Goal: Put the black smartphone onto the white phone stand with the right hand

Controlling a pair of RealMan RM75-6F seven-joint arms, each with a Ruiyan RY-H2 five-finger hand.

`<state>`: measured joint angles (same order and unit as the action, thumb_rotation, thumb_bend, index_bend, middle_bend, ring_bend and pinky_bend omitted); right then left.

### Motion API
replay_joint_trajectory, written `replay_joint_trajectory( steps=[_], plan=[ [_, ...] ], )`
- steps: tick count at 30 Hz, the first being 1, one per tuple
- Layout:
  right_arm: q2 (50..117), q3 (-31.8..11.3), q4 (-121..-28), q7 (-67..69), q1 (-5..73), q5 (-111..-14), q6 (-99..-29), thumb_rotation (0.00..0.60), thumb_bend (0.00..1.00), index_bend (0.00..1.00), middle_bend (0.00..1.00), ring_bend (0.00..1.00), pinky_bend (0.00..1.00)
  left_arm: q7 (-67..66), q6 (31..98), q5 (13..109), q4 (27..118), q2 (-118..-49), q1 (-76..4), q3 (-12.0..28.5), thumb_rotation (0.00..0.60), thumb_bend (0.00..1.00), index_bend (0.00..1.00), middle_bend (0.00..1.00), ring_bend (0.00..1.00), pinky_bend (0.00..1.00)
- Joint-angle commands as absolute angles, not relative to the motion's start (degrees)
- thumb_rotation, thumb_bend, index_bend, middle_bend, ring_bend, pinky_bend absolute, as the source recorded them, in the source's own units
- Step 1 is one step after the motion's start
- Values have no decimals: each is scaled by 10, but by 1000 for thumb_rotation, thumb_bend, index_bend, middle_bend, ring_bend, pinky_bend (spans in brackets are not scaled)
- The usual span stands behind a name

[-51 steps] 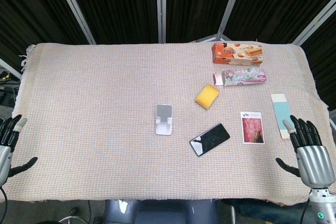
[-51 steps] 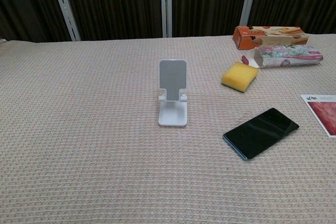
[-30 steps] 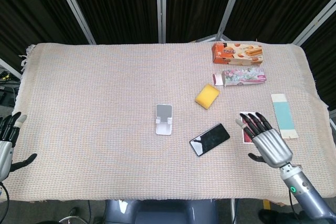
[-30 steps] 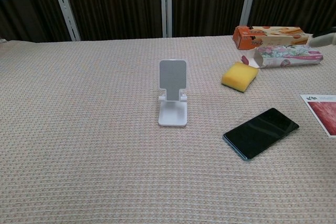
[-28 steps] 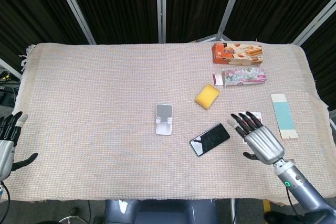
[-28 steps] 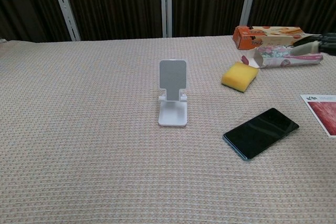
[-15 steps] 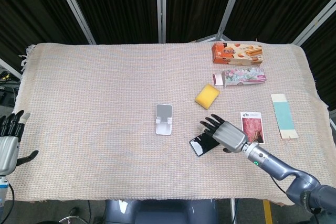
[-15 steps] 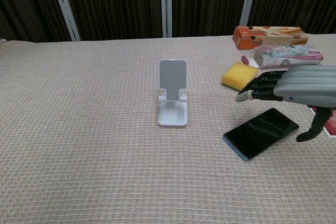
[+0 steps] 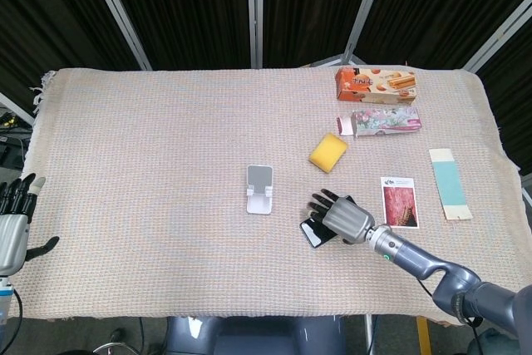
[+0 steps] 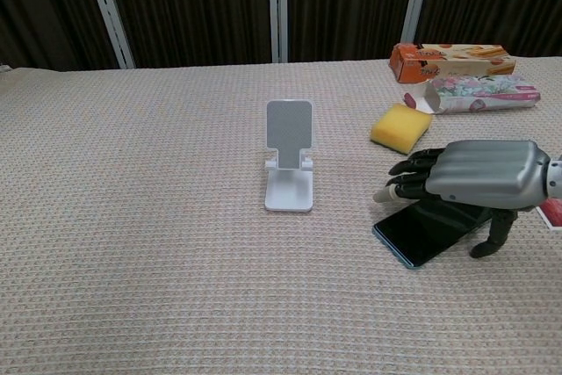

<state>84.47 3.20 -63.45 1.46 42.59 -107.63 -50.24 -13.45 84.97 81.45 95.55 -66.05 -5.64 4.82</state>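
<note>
The black smartphone (image 9: 315, 232) (image 10: 420, 233) lies flat on the woven cloth, right of the white phone stand (image 9: 259, 189) (image 10: 289, 164), which stands upright with nothing on it. My right hand (image 9: 341, 216) (image 10: 474, 173) hovers palm down just over the phone and hides its far half. Its fingers (image 10: 406, 175) reach toward the stand and its thumb (image 10: 488, 236) points down beside the phone's right end. It holds nothing. My left hand (image 9: 12, 222) stays off the table's left edge with fingers apart, seen only in the head view.
A yellow sponge (image 9: 328, 152) (image 10: 400, 127) lies behind the phone. An orange box (image 9: 376, 83) (image 10: 452, 59) and a floral box (image 9: 385, 120) (image 10: 479, 92) sit at the back right. A red picture card (image 9: 400, 202) and a teal strip (image 9: 447, 182) lie right of the hand.
My right hand has swung in from the table's right edge, moved left past the card, and come down over the phone. The phone and the stand have kept their places; the left hand has shifted a little.
</note>
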Motion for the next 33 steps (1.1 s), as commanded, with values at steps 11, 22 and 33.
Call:
replay_joint_trajectory(
  steps=[11, 22, 33],
  plan=[
    [871, 49, -586, 29, 428, -1080, -553, 600, 139, 392, 451, 329, 265, -139, 845, 809, 955, -663, -59, 48, 600, 0, 0, 0, 0, 0],
    [836, 52, -591, 2, 419, -1111, -673, 600, 158, 402, 452, 333, 275, -130, 848, 813, 960, -658, -59, 47, 600, 0, 0, 0, 0, 0],
    [786, -6, -652, -210, 453, -1161, -748, 600, 168, 411, 450, 343, 281, -108, 843, 807, 963, -649, -61, 50, 600, 0, 0, 0, 0, 0]
  ],
)
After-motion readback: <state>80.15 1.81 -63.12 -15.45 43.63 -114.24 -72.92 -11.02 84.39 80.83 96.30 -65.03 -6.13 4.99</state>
